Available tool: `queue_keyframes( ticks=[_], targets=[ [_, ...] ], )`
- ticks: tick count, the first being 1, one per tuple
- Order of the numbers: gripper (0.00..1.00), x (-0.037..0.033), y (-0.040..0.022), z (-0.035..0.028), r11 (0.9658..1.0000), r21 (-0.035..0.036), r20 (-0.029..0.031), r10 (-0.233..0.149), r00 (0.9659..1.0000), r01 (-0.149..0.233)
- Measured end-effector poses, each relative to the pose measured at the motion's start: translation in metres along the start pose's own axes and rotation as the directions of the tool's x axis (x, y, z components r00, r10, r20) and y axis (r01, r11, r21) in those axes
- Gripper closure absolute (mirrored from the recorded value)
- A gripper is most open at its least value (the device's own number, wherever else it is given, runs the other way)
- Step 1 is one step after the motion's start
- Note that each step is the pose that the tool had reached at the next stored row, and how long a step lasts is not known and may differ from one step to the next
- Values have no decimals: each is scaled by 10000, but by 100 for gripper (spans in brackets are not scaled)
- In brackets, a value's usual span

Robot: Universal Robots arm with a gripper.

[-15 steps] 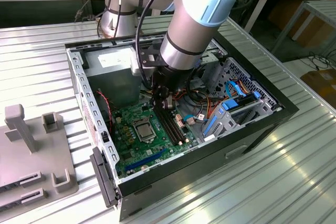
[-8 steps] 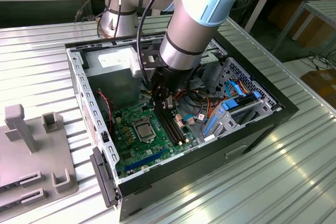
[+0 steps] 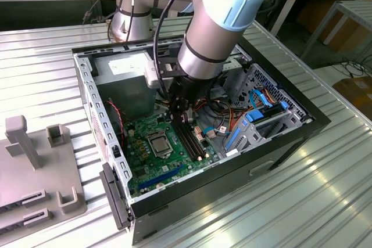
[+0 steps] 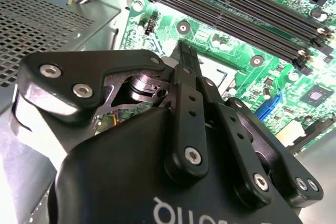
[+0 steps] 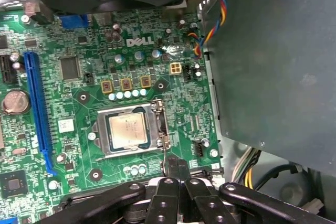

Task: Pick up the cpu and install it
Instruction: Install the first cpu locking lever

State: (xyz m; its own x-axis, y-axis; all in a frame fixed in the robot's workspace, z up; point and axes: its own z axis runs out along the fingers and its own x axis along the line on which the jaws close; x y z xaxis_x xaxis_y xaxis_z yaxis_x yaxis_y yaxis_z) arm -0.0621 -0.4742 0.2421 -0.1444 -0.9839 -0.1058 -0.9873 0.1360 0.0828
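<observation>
The open computer case (image 3: 197,137) lies on its side with the green motherboard (image 3: 165,152) facing up, and the arm reaches down into it. On the motherboard, the cpu (image 5: 127,129) already sits in its socket frame (image 5: 131,130), so placing it looks done, though I cannot tell whether the frame is latched. The gripper (image 5: 177,166) hangs just beside the socket, fingers pressed together, holding nothing.

Arm (image 3: 215,21) bent steeply downward, gripper (image 5: 177,165) pointing down, fingers (image 4: 186,59) pressed together, holding nothing
</observation>
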Motion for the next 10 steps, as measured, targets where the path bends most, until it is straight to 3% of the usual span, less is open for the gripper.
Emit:
queue_keyframes(
  ticks=[8,10],
  targets=[
    [89,27,-4,-3,9998,23,-359,-192,9992,193],
    [89,30,-4,-5,9997,23,-408,-231,9989,232]
  ],
)
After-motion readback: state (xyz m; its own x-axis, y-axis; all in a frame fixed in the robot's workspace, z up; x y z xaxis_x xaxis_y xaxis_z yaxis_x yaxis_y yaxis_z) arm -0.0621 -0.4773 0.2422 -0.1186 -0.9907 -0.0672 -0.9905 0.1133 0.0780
